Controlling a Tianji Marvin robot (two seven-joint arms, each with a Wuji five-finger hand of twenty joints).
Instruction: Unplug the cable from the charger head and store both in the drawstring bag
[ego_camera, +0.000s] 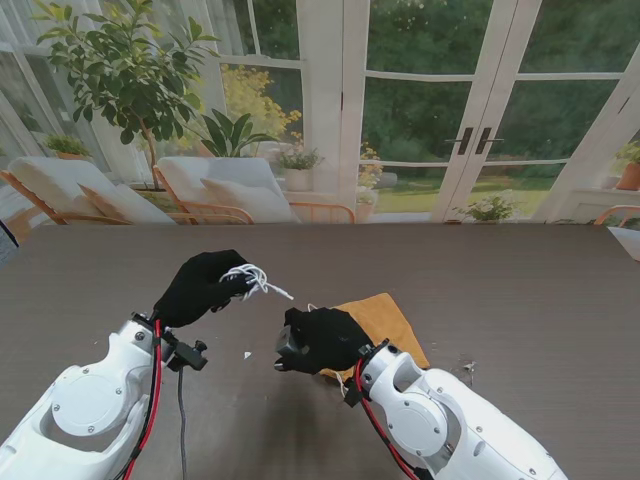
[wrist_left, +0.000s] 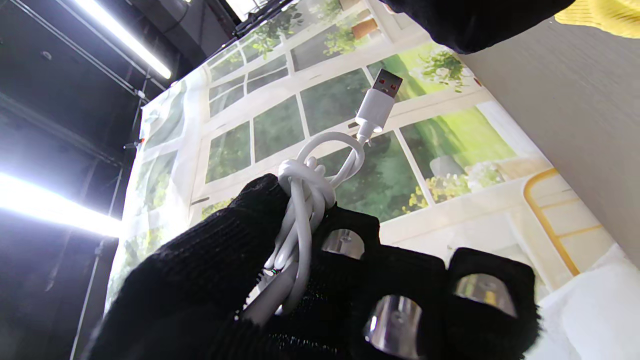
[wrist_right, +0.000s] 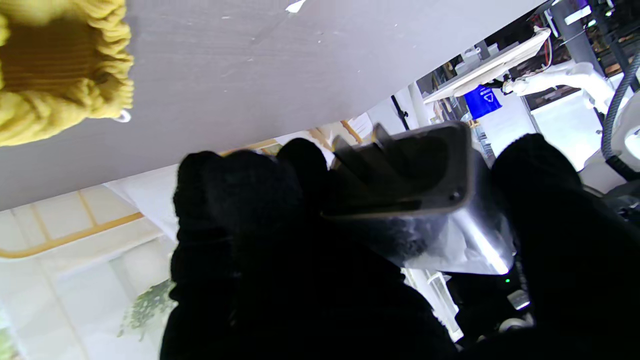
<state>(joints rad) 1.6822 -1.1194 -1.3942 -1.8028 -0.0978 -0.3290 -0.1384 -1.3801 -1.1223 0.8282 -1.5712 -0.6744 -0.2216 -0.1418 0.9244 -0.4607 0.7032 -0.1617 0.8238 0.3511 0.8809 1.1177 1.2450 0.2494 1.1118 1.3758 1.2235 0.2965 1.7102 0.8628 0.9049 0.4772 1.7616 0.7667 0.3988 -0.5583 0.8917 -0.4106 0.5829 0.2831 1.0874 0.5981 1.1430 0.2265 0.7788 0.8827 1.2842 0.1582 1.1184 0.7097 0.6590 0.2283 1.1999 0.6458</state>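
Note:
My left hand (ego_camera: 203, 285), in a black glove, is shut on the coiled white cable (ego_camera: 252, 277) and holds it above the table. The left wrist view shows the cable bundle (wrist_left: 300, 200) knotted between the fingers, its USB plug (wrist_left: 380, 97) free and bare. To the right, my right hand (ego_camera: 322, 338) is shut on the grey charger head (ego_camera: 291, 345); in the right wrist view the charger head (wrist_right: 425, 190) fills the grasp. The yellow drawstring bag (ego_camera: 385, 320) lies flat on the table, partly under the right hand and wrist. The plug and charger are apart.
The brown table (ego_camera: 520, 300) runs wide to both sides. Small white scraps (ego_camera: 248, 354) lie between the arms, and another bit (ego_camera: 468, 368) sits right of the right arm. The bag's gathered mouth (wrist_right: 90, 75) shows in the right wrist view.

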